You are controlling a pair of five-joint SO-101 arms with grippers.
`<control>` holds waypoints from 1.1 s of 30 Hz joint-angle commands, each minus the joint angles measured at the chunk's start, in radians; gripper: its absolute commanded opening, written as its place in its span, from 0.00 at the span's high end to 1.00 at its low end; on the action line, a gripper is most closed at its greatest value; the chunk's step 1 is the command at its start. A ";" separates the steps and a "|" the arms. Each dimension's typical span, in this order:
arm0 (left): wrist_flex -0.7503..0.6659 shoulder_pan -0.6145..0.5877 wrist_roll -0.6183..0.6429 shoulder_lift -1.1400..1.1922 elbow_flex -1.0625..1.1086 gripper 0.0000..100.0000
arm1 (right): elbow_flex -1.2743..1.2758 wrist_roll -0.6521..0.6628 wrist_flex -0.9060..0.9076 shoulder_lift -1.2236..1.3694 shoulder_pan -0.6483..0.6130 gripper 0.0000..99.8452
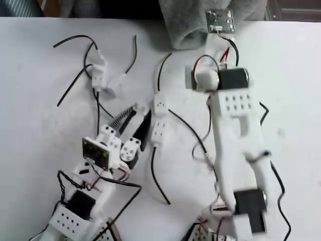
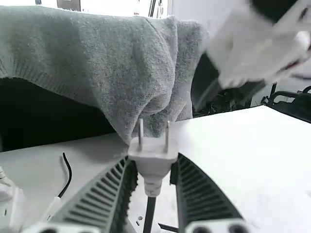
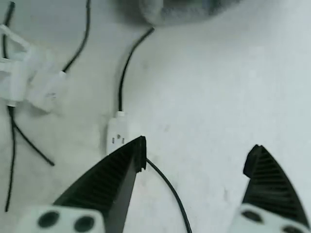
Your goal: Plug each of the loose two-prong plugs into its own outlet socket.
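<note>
A white two-prong plug [image 2: 151, 150] stands between the ribbed fingers [image 2: 109, 194] of my left gripper [image 2: 153, 162], prongs pointing away from the wrist and its black cable trailing back. In the high view the left gripper [image 1: 135, 116] holds that plug [image 1: 142, 107] just left of a white outlet socket [image 1: 160, 103]. Another white piece [image 1: 159, 131] lies in line right below the socket. My right gripper [image 3: 194, 165] hangs open above the table, with the same socket [image 3: 116, 138] beside one black fingertip [image 3: 138, 150]. Nothing is between its fingers.
A tangle of white plugs and sockets with black cables [image 1: 103, 75] lies at the back left. A grey cloth [image 1: 185, 25] hangs over the table's far edge. The right arm [image 1: 233, 115] stretches across the right half. A loose black cable [image 1: 193, 133] curves mid-table.
</note>
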 commanded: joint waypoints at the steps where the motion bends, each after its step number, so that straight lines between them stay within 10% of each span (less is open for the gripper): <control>1: 0.002 0.012 -0.009 -0.018 -0.006 0.98 | -0.043 0.000 0.044 -0.179 -0.113 0.68; 13: 0.002 0.016 -0.009 -0.018 -0.006 0.98 | -0.040 0.002 0.179 -0.320 -0.490 0.95; 21: -0.002 0.016 -0.009 -0.018 -0.006 0.98 | 0.172 0.252 0.137 -0.318 -0.486 0.98; 33: 0.000 0.015 -0.009 -0.018 -0.006 0.98 | 0.407 0.264 -0.248 -0.318 -0.174 0.98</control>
